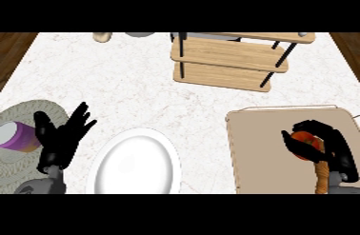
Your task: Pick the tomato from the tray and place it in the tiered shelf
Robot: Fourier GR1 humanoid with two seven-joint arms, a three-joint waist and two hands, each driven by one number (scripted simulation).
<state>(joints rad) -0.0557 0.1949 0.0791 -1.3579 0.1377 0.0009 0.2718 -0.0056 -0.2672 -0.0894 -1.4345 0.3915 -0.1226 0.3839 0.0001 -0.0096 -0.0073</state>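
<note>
Red-orange tomato (304, 138) within curled right robot hand (327, 144)

**Open counter between tray and shelf**

A bare stretch of counter (141, 82) was left between the tray (264, 148) and the tiered shelf (228, 60). The shelf's tiers were flanked by black posts (281, 63). The lower middle was taken up by a white plate (135, 165).

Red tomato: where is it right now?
In the head view the red tomato sits low at right, over the beige tray, with the right hand curled round it, well below the wooden tiered shelf.
</note>
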